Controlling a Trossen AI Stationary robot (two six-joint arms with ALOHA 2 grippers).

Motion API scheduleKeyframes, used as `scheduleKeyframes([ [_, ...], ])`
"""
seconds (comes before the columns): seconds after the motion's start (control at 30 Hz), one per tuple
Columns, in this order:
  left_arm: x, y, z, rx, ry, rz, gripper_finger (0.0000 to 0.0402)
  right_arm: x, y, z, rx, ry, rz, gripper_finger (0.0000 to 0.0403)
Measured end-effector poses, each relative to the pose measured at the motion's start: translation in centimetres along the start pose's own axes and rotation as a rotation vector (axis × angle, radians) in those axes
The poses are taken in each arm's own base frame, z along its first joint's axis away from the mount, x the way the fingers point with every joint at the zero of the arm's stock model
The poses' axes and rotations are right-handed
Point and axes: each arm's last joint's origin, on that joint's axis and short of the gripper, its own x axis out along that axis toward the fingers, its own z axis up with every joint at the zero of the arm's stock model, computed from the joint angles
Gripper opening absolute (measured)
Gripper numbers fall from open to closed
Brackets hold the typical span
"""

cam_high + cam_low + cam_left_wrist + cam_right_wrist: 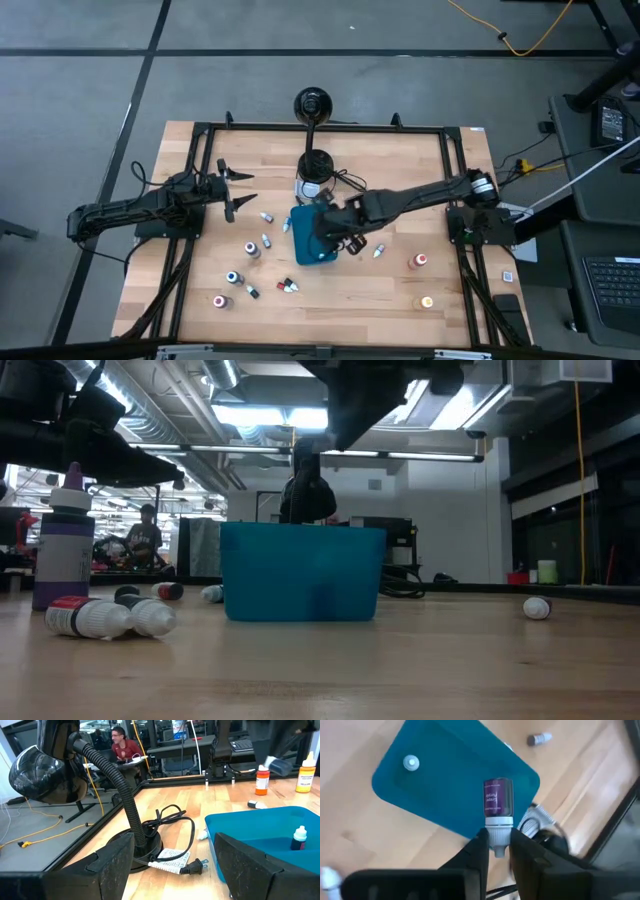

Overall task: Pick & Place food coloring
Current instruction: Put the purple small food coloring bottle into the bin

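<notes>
Small food coloring bottles lie scattered on the wooden table around a teal tray [312,240], among them one with a red cap [289,286] and one with an orange cap [420,261]. One bottle [411,762] stands inside the tray. My right gripper [497,851] hangs over the tray [455,785] and is shut on a purple-labelled bottle [498,797]. My left gripper [233,190] waits open to the left of the tray, touching nothing. In the left wrist view its fingers frame the lamp's cord and plug. My right gripper pinches the purple-labelled bottle by its white cap [498,832] between the two fingers [476,852]. The fingers come from above, pointing down. The bottle is lifted clear and hangs tilted well over to one side, over the tray's edge.
A black gooseneck lamp [313,103] with its cord [170,827] stands behind the tray. A tall purple bottle [62,550] stands near the low camera, beside lying bottles [100,618]. Black frame rails [320,128] border the table. People sit in the room beyond.
</notes>
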Motion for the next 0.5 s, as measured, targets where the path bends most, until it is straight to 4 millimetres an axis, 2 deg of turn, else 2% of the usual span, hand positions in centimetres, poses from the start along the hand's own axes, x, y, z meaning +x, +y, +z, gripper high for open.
scheduleKeyframes([
  [0.13, 0.0, 0.0, 0.0, 0.000, 0.000, 0.000, 0.0269, 0.9, 0.6, 1.3, -0.182, 0.035, -0.044, 0.0054],
  [0.4, 0.0, 0.0, 0.0, 0.000, 0.000, 0.000, 0.0269, 2.2, 2.2, 3.1, -0.454, 0.153, -0.178, 0.0072],
  [0.5, 0.0, 0.0, 0.0, 0.000, 0.000, 0.000, 0.0269, 2.5, 2.9, 3.8, -0.546, 0.190, -0.222, 0.0063],
])
